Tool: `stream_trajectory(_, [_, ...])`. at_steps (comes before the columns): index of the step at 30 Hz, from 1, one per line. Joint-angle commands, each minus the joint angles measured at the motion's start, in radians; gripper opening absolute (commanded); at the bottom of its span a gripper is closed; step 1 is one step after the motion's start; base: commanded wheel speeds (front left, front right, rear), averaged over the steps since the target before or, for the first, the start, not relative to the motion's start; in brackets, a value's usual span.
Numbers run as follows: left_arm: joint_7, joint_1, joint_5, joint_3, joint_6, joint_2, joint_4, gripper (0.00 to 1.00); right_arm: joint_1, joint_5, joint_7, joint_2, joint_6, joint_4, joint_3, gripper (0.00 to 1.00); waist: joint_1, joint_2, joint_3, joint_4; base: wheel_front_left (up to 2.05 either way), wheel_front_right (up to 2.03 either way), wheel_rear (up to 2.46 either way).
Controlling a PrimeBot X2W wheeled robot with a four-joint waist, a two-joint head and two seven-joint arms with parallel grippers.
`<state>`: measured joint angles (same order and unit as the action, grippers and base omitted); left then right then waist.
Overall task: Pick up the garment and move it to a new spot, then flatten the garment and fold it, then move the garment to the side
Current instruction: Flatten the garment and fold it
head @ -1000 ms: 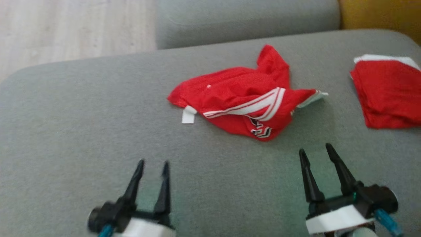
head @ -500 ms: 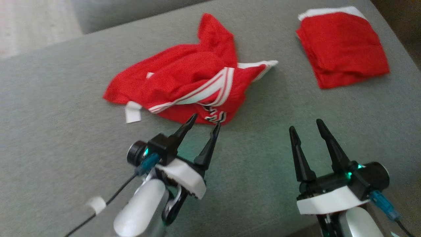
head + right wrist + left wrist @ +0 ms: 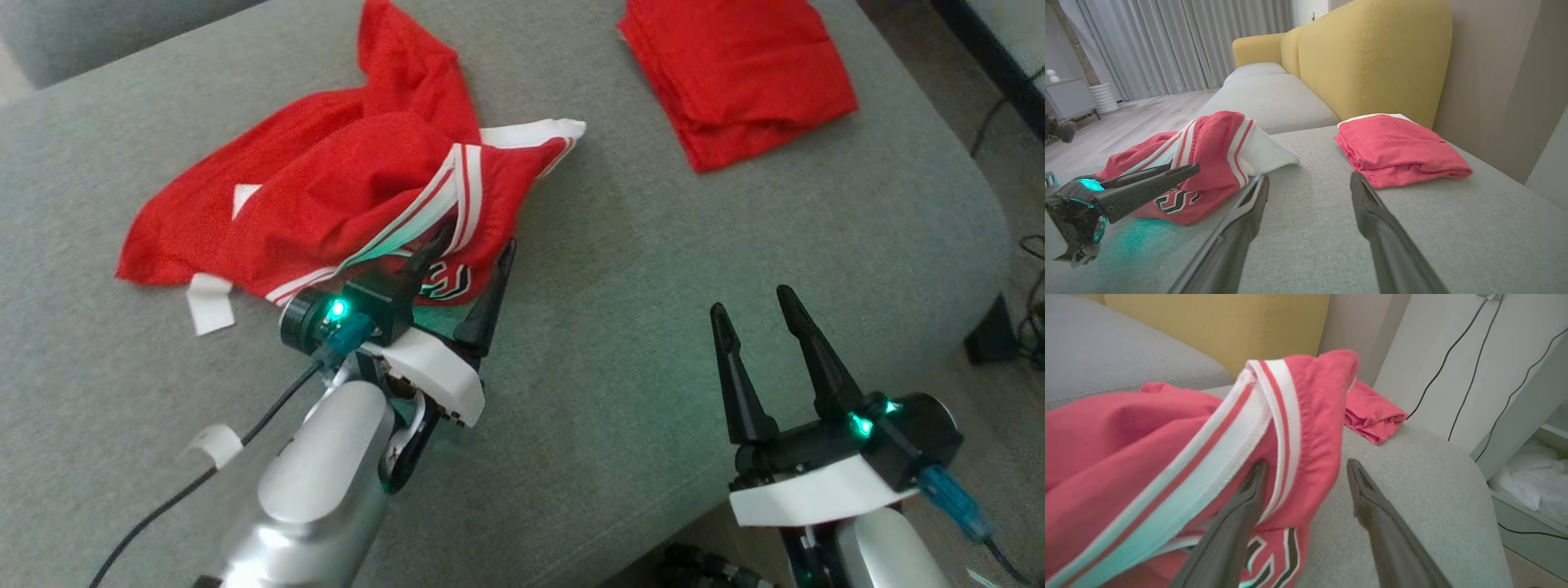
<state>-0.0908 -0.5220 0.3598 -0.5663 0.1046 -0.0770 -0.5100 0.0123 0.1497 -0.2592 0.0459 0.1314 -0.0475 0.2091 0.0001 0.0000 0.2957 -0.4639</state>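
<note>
While the right gripper hangs open and empty nearest, the left gripper is spread wide astride the striped edge of the crumpled garment on the grey cushion. It should probably reach deeper before pinching. A folded red pile lies beyond.

No legible lettering; emblem on garment unreadable

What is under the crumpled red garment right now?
The crumpled garment lies on the grey cushion, which shows all round it. The left gripper, open, straddles its near corner. Anything beneath the folds is covered.
</note>
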Motion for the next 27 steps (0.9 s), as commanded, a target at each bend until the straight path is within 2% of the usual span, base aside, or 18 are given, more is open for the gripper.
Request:
stream_trajectory(1, [-0.012,-0.047,-0.002,0.026,0.002,-0.01,0.027,1.0,0.024,0.006,-0.003,0.004,-0.001,0.033,0.019,1.0,-0.0001,0.0,0.005,-0.015,0.0,0.0,0.0])
stream_trajectory(9, [-0.013,-0.111,0.01,0.004,0.012,-0.013,0.019,1.0,0.015,0.011,-0.003,0.004,-0.001,0.028,0.026,1.0,-0.0001,0.0,-0.02,-0.048,0.0,0.0,0.0])
stream_trajectory(16, [0.031,-0.148,0.044,-0.033,0.021,-0.023,-0.008,1.0,0.016,0.019,-0.003,0.004,-0.001,0.03,0.036,1.0,-0.0001,0.0,-0.026,-0.07,0.0,0.0,0.0])
stream_trajectory(17, [0.031,-0.153,0.051,-0.037,0.022,-0.024,-0.011,0.31,0.017,0.021,-0.003,0.004,-0.001,0.031,0.037,1.0,-0.0001,0.0,-0.026,-0.073,0.0,0.0,0.0])
stream_trajectory(18, [0.028,-0.159,0.055,-0.042,0.023,-0.026,-0.012,0.0,0.017,0.023,-0.003,0.004,-0.001,0.031,0.038,1.0,-0.0001,0.0,-0.026,-0.076,0.0,0.0,0.0])
stream_trajectory(23, [0.002,-0.22,0.08,-0.064,0.025,-0.029,-0.005,0.0,0.014,0.024,-0.003,0.004,-0.001,0.03,0.042,1.0,-0.0001,0.0,-0.039,-0.077,0.0,0.0,0.0])
stream_trajectory(27, [-0.002,-0.34,0.135,-0.094,0.026,-0.035,0.037,0.0,0.017,0.019,-0.003,0.004,-0.001,0.032,0.048,1.0,-0.0001,0.0,-0.061,-0.063,0.0,0.0,0.0])
